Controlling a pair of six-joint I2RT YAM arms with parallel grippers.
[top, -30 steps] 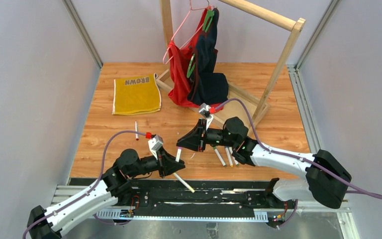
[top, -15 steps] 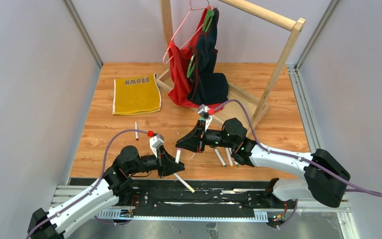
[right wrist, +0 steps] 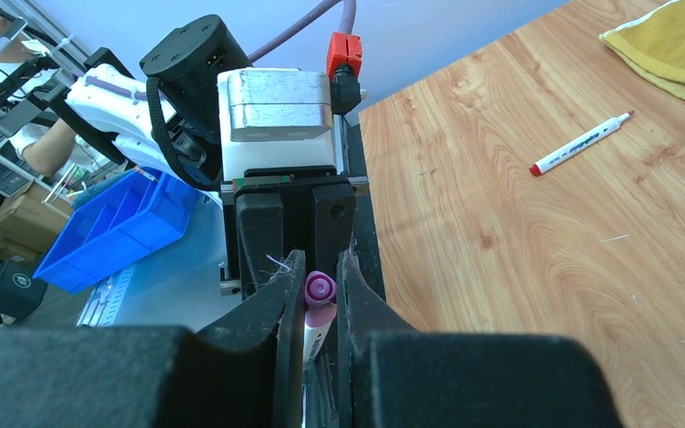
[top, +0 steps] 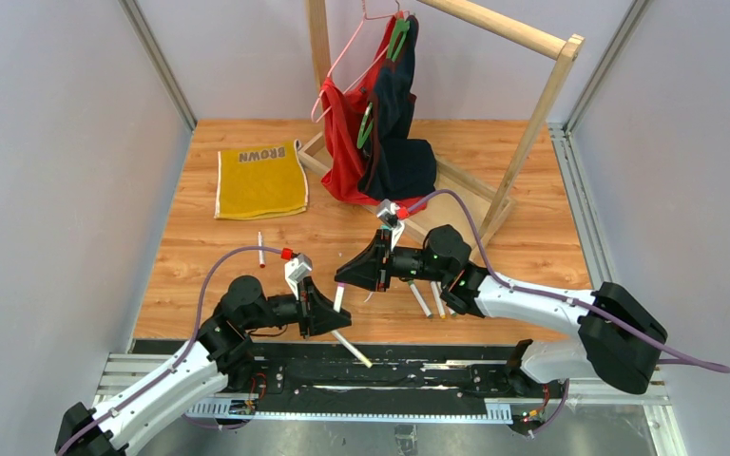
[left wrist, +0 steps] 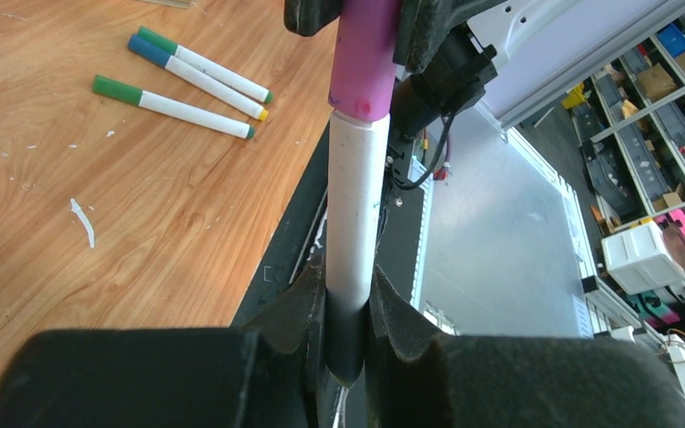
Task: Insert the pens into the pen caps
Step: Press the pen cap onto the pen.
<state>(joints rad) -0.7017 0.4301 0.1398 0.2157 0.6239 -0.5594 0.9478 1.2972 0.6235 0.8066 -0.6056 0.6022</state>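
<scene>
Left gripper (left wrist: 348,332) is clamping the white pen (left wrist: 354,205) low on its barrel, jaws pinched tight around it. Just beyond its tips the right gripper (right wrist: 319,299) is squeezing the purple cap (left wrist: 363,62), which is sitting over the pen's far end. So both arms are meeting in mid-air over the table (left wrist: 71,267) edge, right at the capping step; whether the cap is fully seated I can't tell. Under the right arm three pens (left wrist: 198,78) are lying capped on the wood, and a red-tipped pen (right wrist: 580,143) is lying alone farther out. Next I'm expecting a straight push along the barrel, then one gripper letting go.
</scene>
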